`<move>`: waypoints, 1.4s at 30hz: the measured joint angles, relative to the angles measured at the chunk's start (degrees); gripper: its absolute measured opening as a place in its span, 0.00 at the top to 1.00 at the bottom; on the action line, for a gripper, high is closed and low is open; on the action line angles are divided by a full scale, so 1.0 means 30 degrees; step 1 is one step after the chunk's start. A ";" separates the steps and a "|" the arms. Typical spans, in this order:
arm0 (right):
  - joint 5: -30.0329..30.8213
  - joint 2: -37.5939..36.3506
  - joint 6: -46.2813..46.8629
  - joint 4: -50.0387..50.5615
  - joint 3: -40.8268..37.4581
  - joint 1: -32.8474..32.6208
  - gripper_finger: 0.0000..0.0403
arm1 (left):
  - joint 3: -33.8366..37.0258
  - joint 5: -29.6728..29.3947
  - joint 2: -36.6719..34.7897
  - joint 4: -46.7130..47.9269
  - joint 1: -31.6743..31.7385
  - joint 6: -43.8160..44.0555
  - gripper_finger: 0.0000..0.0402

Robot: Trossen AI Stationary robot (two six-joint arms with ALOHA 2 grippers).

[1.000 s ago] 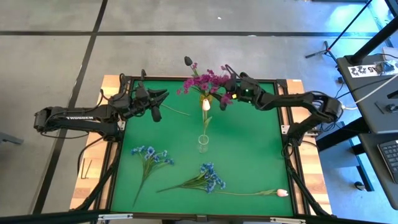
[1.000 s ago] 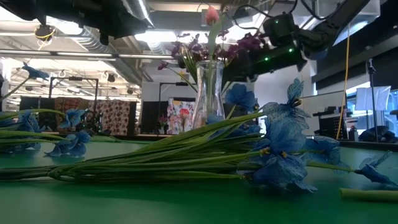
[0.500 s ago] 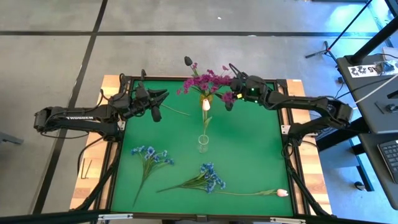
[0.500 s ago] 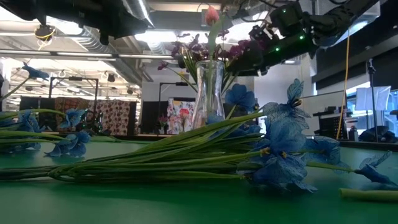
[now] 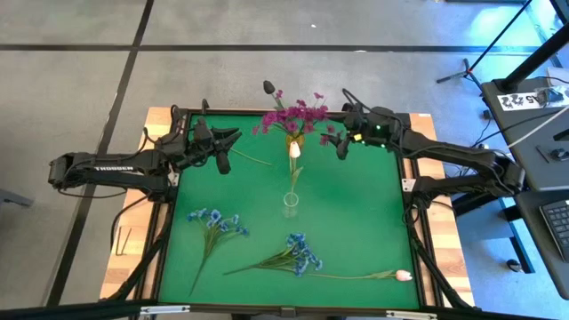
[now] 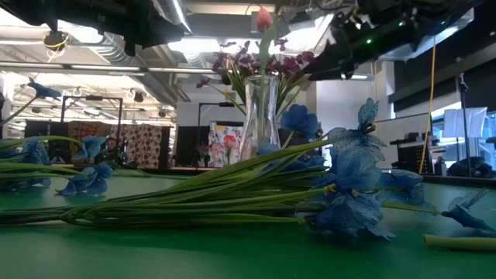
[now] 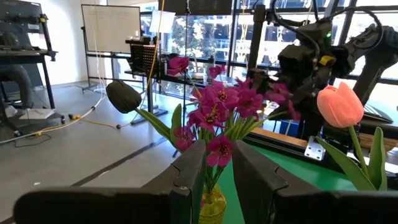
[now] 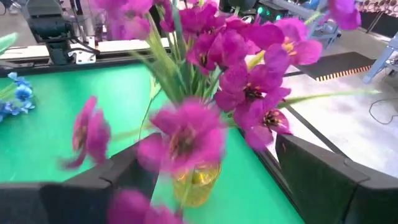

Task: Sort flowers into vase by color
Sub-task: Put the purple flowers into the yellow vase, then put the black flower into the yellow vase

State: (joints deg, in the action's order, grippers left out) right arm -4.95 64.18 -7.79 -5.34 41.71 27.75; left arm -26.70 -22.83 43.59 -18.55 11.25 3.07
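Bright even overhead light; motion-blurred magenta blossoms [image 8: 186, 140] close up.

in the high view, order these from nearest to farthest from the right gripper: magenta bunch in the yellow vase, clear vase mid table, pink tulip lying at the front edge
From the right gripper at the table's back edge:
1. Magenta bunch, in the yellow vase right beside the gripper, toward the left arm.
2. Clear vase, at the table's middle.
3. Pink tulip, lying at the front edge on the right side.

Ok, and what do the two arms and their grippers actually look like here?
Both arms are dark, jointed tubes. The left arm carries white TROSSEN lettering along its link; the right arm shows a small green light near its wrist and loose black cables looping over it. The left gripper and the right gripper each have two flat black fingers.
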 joint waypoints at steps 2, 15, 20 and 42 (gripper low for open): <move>-0.0001 -0.0714 0.0000 0.1132 0.0000 0.0000 0.22 | 0.0000 0.0000 0.0000 -0.0001 -0.0002 -0.0015 0.81; -0.5299 -0.5212 0.2128 0.3283 0.0000 -0.0236 0.25 | 0.0000 0.0990 -0.0007 -0.0122 -0.0007 0.1340 0.81; -0.9494 -0.6390 0.2751 0.1406 0.0000 -0.2252 0.30 | -0.0007 0.1320 -0.0015 -0.0153 -0.0015 0.2541 0.81; 0.0905 -0.6233 0.3601 0.3318 0.0000 -1.3567 0.34 | -0.2846 0.2147 -0.0067 0.2706 -0.0138 0.3461 0.81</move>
State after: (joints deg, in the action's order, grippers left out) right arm -2.24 45.48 3.01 4.61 41.71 -12.95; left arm -35.24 -16.39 43.39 -10.43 10.83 13.45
